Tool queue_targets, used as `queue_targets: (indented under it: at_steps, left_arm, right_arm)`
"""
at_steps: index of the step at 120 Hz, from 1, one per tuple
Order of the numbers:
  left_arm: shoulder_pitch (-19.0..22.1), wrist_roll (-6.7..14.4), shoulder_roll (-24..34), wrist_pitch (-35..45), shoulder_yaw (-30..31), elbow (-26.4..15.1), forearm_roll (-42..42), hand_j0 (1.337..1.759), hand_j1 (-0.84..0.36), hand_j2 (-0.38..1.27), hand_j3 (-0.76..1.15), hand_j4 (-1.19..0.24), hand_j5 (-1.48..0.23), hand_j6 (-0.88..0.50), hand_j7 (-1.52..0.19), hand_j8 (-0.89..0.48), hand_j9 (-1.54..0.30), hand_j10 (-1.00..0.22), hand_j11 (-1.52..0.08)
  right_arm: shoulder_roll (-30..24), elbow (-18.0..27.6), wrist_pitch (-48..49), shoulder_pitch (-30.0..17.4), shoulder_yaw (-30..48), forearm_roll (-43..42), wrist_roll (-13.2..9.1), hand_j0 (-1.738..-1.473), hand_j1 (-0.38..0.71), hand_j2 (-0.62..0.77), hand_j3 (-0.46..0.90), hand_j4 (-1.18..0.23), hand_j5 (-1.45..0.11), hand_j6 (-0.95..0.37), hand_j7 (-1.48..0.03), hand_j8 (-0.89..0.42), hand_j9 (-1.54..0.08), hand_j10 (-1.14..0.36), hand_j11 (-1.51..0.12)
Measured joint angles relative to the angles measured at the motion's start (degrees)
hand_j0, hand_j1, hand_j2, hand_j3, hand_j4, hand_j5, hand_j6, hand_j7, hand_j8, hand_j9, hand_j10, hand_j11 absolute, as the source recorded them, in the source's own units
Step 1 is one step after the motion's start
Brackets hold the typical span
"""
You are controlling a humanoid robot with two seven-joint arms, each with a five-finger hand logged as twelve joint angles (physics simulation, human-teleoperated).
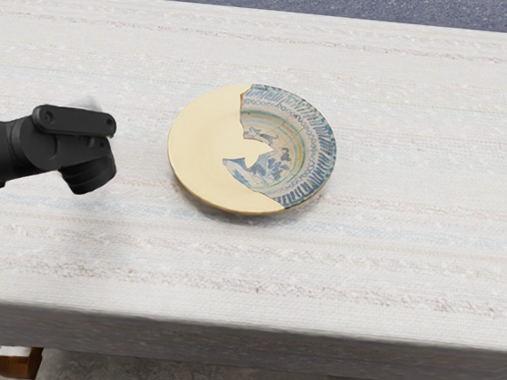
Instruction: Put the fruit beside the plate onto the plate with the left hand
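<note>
Reaching in from the frame's left edge, my left robot hand (76, 146) sits low over the tabletop (391, 257), left of the plate (206, 145) and apart from it. From here it reads as 1 dark block, so I cannot tell how far open it is or whether it holds anything. No fruit is in plain sight. A pale patch (90, 101) at the hand's upper edge may be it, probably covered because I am placed over it to grasp. Nothing lies between hand and plate, and the plate carries no fruit.
</note>
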Motion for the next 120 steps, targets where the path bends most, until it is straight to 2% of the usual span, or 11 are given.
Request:
queue_targets:
  at_steps: [11, 20, 23, 27, 37, 42, 64, 77, 90, 110, 120]
  left_arm:
    - [-1.5, 0.0, 0.0, -2.4, 0.0, -0.5, -0.3, 1.648, -0.3, 0.3, -0.05, -0.79, -1.01, -0.35, -1.02, -0.29, -1.04, -0.43, -1.06]
    - [-3.9, 0.0, 0.3, -3.7, 0.0, -1.8, -0.8, 1.647, -0.33, 0.37, -0.03, -0.8, -1.04, -0.33, -1.04, -0.27, -1.06, -0.41, -1.09]
    - [-4.8, 0.0, 0.4, -4.0, 0.0, -2.4, -0.8, 1.645, -0.29, 0.26, -0.03, -0.8, -1.04, -0.33, -1.04, -0.27, -1.06, -0.41, -1.1]
    - [-5.9, 0.0, 0.4, -4.3, 0.0, -3.3, -0.9, 1.645, -0.29, 0.28, -0.03, -0.81, -1.05, -0.33, -1.04, -0.27, -1.07, -0.41, -1.1]
    - [-9.6, 0.0, 0.8, -4.8, 0.2, -5.9, -2.2, 1.644, -0.3, 0.25, -0.02, -0.82, -1.06, -0.34, -1.05, -0.27, -1.08, -0.41, -1.12]
    - [-11.5, 0.0, 0.8, -4.9, 0.4, -7.2, -3.1, 1.643, -0.31, 0.33, -0.01, -0.82, -1.07, -0.33, -1.06, -0.25, -1.08, -0.4, -1.12]
    - [-20.5, -0.1, 0.8, -5.2, 1.3, -13.6, -7.9, 1.642, -0.3, 0.28, -0.01, -0.83, -1.08, -0.34, -1.08, -0.24, -1.1, -0.42, -1.14]
    - [-24.3, -0.1, 0.3, -5.2, 1.7, -16.8, -10.8, 1.642, -0.31, 0.29, 0.0, -0.83, -1.08, -0.33, -1.09, -0.23, -1.11, -0.41, -1.14]
    - [-26.2, -0.1, -2.2, -5.1, 1.4, -18.9, -13.2, 1.642, -0.31, 0.27, 0.0, -0.83, -1.08, -0.32, -1.1, -0.23, -1.11, -0.42, -1.15]
    - [-28.9, -0.1, -8.0, -5.1, 1.1, -19.7, -17.1, 1.64, -0.35, 0.3, 0.0, -0.82, -1.1, -0.29, -1.11, -0.2, -1.12, -0.38, -1.15]
    - [-28.9, -0.1, -9.9, -4.8, 1.1, -19.6, -18.5, 1.636, -0.42, 0.41, 0.0, -0.82, -1.1, -0.25, -1.11, -0.17, -1.13, -0.36, -1.17]
  right_arm:
    - [0.0, 0.0, 0.0, 0.0, 0.0, 0.0, 0.0, -1.658, -0.31, -0.01, 0.0, -0.04, -0.05, -0.04, -0.05, -0.04, -0.05, -0.03, -0.05]
    - [0.0, 0.0, 0.0, 0.0, 0.0, 0.0, 0.0, -1.658, -0.31, -0.01, 0.0, -0.04, -0.05, -0.04, -0.05, -0.04, -0.05, -0.03, -0.05]
    - [0.0, 0.0, 0.0, 0.0, 0.0, 0.0, 0.0, -1.658, -0.31, -0.01, 0.0, -0.04, -0.05, -0.04, -0.05, -0.04, -0.05, -0.03, -0.05]
    - [0.0, 0.0, 0.0, 0.0, 0.0, 0.0, 0.0, -1.658, -0.31, -0.01, 0.0, -0.04, -0.05, -0.04, -0.05, -0.04, -0.05, -0.03, -0.05]
    - [0.0, 0.0, 0.0, 0.0, 0.0, 0.0, 0.0, -1.658, -0.31, -0.01, 0.0, -0.04, -0.05, -0.04, -0.05, -0.04, -0.05, -0.03, -0.05]
    - [0.0, 0.0, 0.0, 0.0, 0.0, 0.0, 0.0, -1.658, -0.31, -0.01, 0.0, -0.04, -0.05, -0.04, -0.05, -0.04, -0.05, -0.03, -0.05]
    - [0.0, 0.0, 0.0, 0.0, 0.0, 0.0, 0.0, -1.658, -0.31, -0.01, 0.0, -0.04, -0.05, -0.04, -0.05, -0.04, -0.05, -0.03, -0.05]
    - [0.0, 0.0, 0.0, 0.0, 0.0, 0.0, 0.0, -1.658, -0.31, -0.01, 0.0, -0.04, -0.05, -0.04, -0.05, -0.04, -0.05, -0.03, -0.05]
    - [0.0, 0.0, 0.0, 0.0, 0.0, 0.0, 0.0, -1.658, -0.31, -0.01, 0.0, -0.04, -0.05, -0.04, -0.05, -0.04, -0.05, -0.04, -0.05]
    - [0.0, 0.0, 0.0, 0.1, 0.0, 0.0, 0.0, -1.658, -0.31, -0.01, 0.0, -0.04, -0.05, -0.04, -0.05, -0.04, -0.05, -0.03, -0.05]
    - [0.0, 0.0, 0.0, 0.1, 0.0, 0.0, 0.0, -1.658, -0.31, -0.01, 0.0, -0.03, -0.05, -0.04, -0.05, -0.03, -0.05, -0.03, -0.05]
